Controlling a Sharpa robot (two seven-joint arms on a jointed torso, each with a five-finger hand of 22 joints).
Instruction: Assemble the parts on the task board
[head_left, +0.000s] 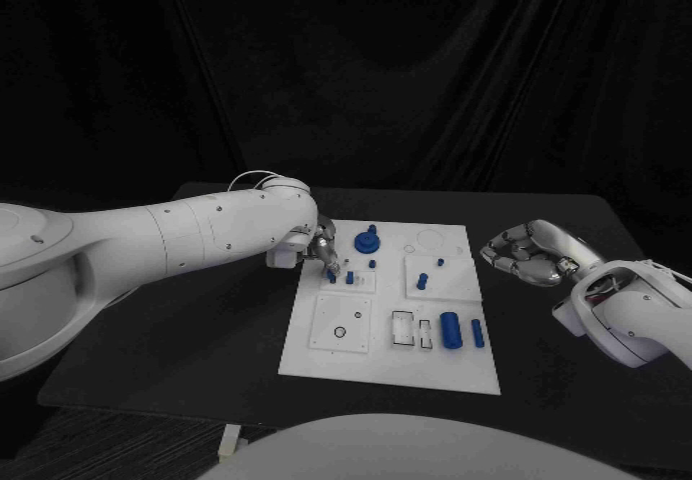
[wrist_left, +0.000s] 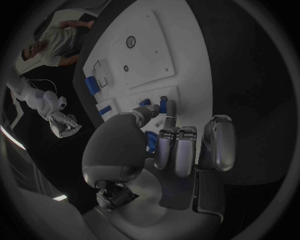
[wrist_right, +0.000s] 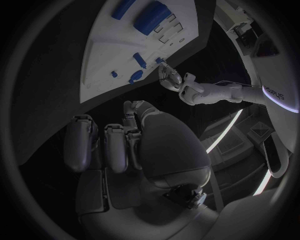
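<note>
The flat white rectangular task board (head_left: 389, 350) lies in the middle of the head view on the black surface (head_left: 188, 340), its recessed pockets facing up so parts can be dropped in from above. Near its upper left corner the left hand (head_left: 320, 252) reaches down and pinches a small blue peg (wrist_left: 163, 105) between fingertips, holding it upright over an oblong white plate, apparently to seat it in a hole there. A round blue knob-shaped part (head_left: 368, 240) stands just right of that hand, a short blue post (head_left: 423, 281) stands farther right, and a larger blue cylinder (head_left: 449, 328) with a slimmer blue pin (head_left: 477, 335) lies toward the lower right, seemingly waiting their turn. The right hand (head_left: 526, 252) hovers off the board's right edge with fingers curled in on nothing, probably kept clear. No writing on the board can be read; faint lettering on the left arm in the right wrist view is only partly legible.
</note>
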